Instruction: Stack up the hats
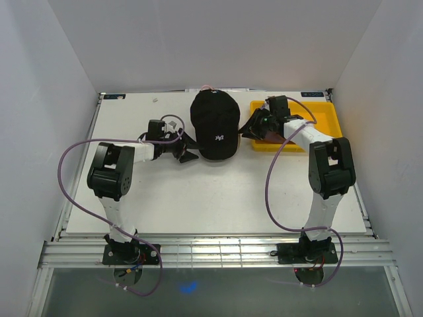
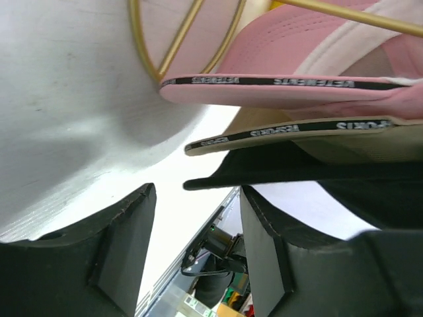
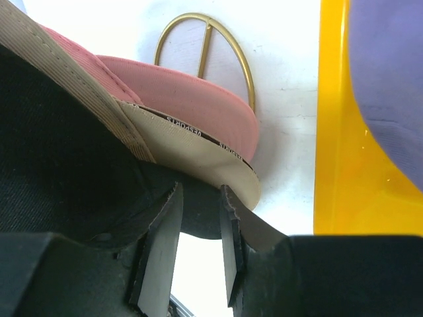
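The black hat (image 1: pixel 215 125) lies on top of a pile at the table's back centre. In the left wrist view its brim (image 2: pixel 277 173) sits on top of the beige hat's brim (image 2: pixel 297 129) and the pink hat's brim (image 2: pixel 297 82). My left gripper (image 1: pixel 188 156) is at the pile's left, open (image 2: pixel 196 198), with the black brim just past its tips. My right gripper (image 1: pixel 250 129) is at the pile's right, its jaws a narrow gap apart (image 3: pixel 201 198) with the black hat's edge (image 3: pixel 59 152) across the tips. The purple hat (image 3: pixel 390 79) lies in the yellow tray.
A gold wire stand (image 3: pixel 244 66) stands under the pile, also seen behind the brims (image 2: pixel 147 53). The yellow tray (image 1: pixel 325 115) sits at the back right, close to my right arm. White walls enclose the white table (image 1: pixel 198 198) on three sides.
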`<state>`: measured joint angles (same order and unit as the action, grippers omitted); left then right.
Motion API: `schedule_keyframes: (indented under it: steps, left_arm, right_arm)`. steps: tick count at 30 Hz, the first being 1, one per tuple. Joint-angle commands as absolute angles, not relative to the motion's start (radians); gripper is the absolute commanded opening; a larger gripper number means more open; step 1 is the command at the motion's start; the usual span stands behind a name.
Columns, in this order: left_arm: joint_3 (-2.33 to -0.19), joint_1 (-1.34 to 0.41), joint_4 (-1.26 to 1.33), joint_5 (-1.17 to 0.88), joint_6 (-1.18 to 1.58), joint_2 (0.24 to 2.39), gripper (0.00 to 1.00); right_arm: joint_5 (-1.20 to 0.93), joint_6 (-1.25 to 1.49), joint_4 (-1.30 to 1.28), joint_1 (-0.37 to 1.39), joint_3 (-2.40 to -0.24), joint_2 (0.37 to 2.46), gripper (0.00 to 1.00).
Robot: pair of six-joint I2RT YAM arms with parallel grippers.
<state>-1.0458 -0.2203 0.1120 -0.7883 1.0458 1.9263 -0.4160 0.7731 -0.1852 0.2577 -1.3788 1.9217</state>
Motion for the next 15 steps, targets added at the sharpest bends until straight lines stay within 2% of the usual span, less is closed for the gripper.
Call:
schedule_keyframes:
  steps: [1, 6, 15]
  left_arm:
    - [-1.046, -0.225, 0.077, -0.765, 1.008, 1.905, 0.64]
    - [-1.066, -0.215, 0.031, -0.769, 0.96, 1.846, 0.7]
    - [-1.091, -0.187, -0.047, -0.776, 0.92, 1.731, 0.72]
  right_arm:
    - [-0.388, 0.735, -0.199, 0.262, -1.416, 1.905, 0.35]
    - [-0.399, 0.724, -0.224, 0.264, -1.451, 1.902, 0.36]
    - [-0.387, 0.701, -0.287, 0.259, -1.549, 1.908, 0.36]
